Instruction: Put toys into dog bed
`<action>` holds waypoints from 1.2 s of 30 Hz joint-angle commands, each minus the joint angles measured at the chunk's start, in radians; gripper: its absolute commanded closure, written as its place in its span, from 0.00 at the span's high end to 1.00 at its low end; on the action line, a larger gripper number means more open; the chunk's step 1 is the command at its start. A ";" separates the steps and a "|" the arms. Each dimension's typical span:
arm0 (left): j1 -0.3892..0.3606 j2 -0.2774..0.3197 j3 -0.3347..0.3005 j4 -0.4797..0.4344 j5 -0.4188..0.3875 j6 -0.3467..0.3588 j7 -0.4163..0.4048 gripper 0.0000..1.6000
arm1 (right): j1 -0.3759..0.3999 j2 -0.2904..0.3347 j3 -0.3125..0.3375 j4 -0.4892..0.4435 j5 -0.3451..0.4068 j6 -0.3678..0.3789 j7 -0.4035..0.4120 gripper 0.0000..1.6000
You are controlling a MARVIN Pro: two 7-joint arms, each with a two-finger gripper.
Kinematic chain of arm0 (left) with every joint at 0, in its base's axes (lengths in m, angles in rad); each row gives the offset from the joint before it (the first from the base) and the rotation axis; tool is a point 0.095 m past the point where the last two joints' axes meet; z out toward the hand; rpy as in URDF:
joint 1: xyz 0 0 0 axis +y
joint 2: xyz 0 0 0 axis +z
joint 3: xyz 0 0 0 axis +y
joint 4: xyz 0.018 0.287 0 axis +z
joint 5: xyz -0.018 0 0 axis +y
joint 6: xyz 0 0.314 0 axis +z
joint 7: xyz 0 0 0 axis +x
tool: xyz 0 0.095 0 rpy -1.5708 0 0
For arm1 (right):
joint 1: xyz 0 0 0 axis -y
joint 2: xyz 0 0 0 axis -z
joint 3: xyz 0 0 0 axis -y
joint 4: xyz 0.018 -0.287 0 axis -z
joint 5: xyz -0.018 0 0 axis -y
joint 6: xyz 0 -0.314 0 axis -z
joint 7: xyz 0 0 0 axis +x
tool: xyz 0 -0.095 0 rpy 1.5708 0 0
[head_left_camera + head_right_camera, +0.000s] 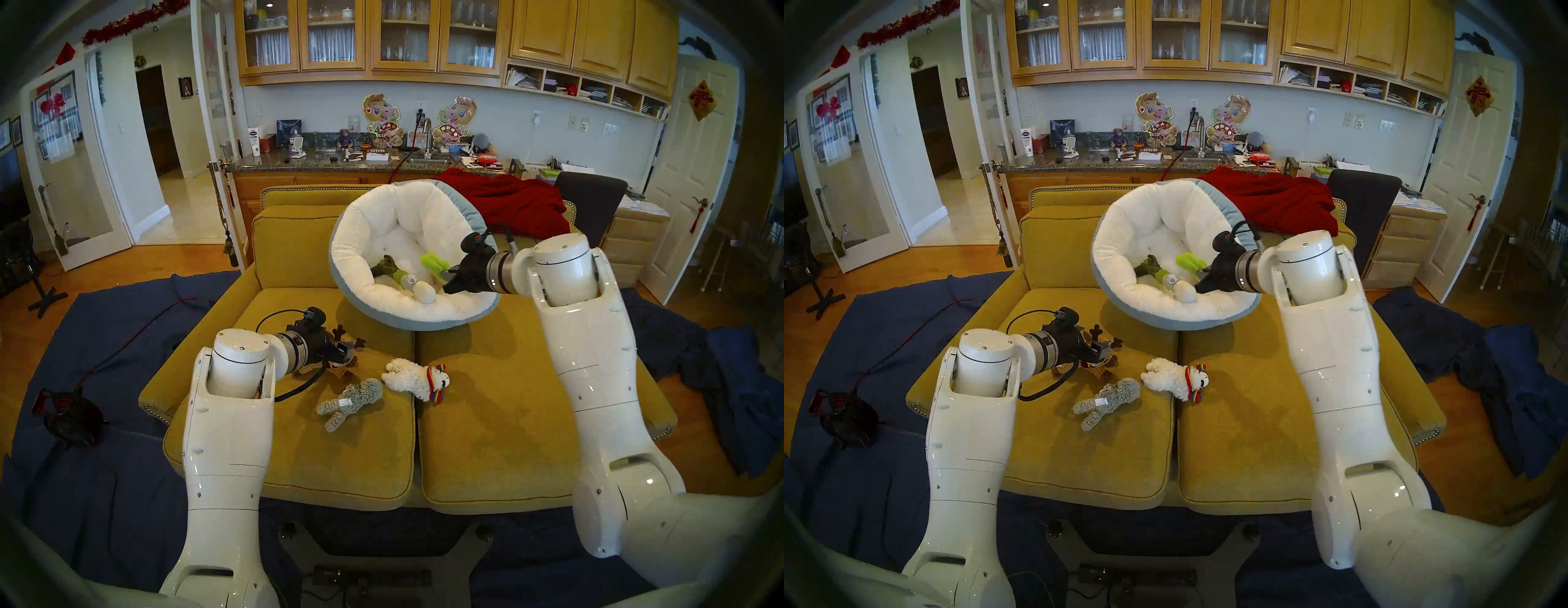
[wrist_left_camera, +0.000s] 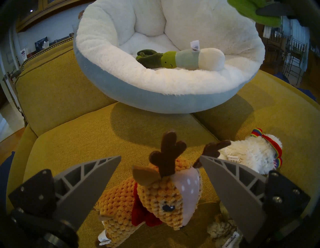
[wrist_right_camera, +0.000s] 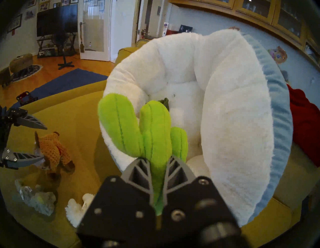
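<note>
Head stereo left view, left claw [image 1: 345, 354] open over brown reindeer [image 1: 339, 361] at centre left, grey fuzzy toy [image 1: 348, 400] and white llama [image 1: 413, 378] on sofa cushion [image 1: 339, 458] below centre, leek [image 1: 392, 271] inside dog bed [image 1: 382, 237] upper centre, right claw [image 1: 445, 276] clamped on lime-green cactus [image 1: 433, 262] over bed's right side.

reindeer [image 1: 345, 354]: from my head view, mostly hidden behind the left gripper [image 1: 344, 349]
cactus [image 2: 254, 13]: cut off at my left wrist view's top edge

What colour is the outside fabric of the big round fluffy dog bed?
Light blue, around a fluffy white inside: the round plush dog bed shows it best in the left wrist view.
</note>
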 commanded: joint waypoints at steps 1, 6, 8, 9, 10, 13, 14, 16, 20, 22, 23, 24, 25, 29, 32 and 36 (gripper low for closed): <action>-0.033 0.000 0.001 -0.030 -0.005 -0.004 0.000 1.00 | 0.106 -0.070 0.000 0.025 -0.007 -0.027 -0.051 0.00; -0.032 0.000 0.001 -0.030 -0.005 -0.004 0.000 1.00 | 0.145 -0.102 -0.018 0.097 -0.021 -0.047 -0.080 0.00; -0.032 0.000 0.001 -0.029 -0.005 -0.004 0.000 1.00 | 0.148 -0.117 -0.018 0.110 -0.025 -0.058 -0.095 0.00; -0.032 0.000 0.001 -0.029 -0.005 -0.005 0.000 1.00 | 0.160 -0.122 -0.021 0.127 -0.027 -0.060 -0.099 0.00; -0.032 0.000 0.001 -0.029 -0.005 -0.005 0.000 1.00 | 0.175 -0.128 -0.026 0.150 -0.030 -0.064 -0.103 0.00; -0.032 0.000 0.001 -0.029 -0.005 -0.005 0.000 1.00 | 0.192 -0.145 -0.034 0.190 -0.039 -0.079 -0.122 0.00; -0.032 0.000 0.001 -0.029 -0.005 -0.005 0.000 1.00 | 0.198 -0.153 -0.035 0.207 -0.043 -0.086 -0.130 0.00; -0.032 0.000 0.001 -0.029 -0.005 -0.005 0.000 1.00 | 0.204 -0.165 -0.037 0.228 -0.047 -0.095 -0.144 0.00; -0.032 0.000 0.001 -0.028 -0.005 -0.005 0.000 1.00 | 0.232 -0.189 -0.045 0.289 -0.057 -0.113 -0.169 0.00; -0.032 0.000 0.001 -0.028 -0.005 -0.005 0.000 1.00 | 0.241 -0.202 -0.048 0.314 -0.063 -0.126 -0.184 0.00; -0.032 0.000 0.001 -0.028 -0.005 -0.005 0.000 1.00 | 0.258 -0.208 -0.052 0.339 -0.066 -0.131 -0.190 0.00; -0.032 0.000 0.001 -0.028 -0.005 -0.005 0.000 1.00 | 0.255 -0.213 -0.051 0.341 -0.067 -0.137 -0.197 0.00; -0.032 0.000 0.001 -0.028 -0.005 -0.005 0.001 1.00 | 0.266 -0.218 -0.056 0.358 -0.071 -0.145 -0.205 0.00; -0.032 0.000 0.001 -0.028 -0.005 -0.005 0.001 1.00 | 0.294 -0.235 -0.069 0.410 -0.084 -0.172 -0.230 0.00; -0.032 0.000 0.001 -0.027 -0.005 -0.005 0.001 1.00 | 0.304 -0.248 -0.073 0.433 -0.092 -0.188 -0.249 0.00; -0.032 0.000 0.001 -0.027 -0.005 -0.005 0.001 1.00 | 0.330 -0.258 -0.075 0.479 -0.103 -0.213 -0.277 0.00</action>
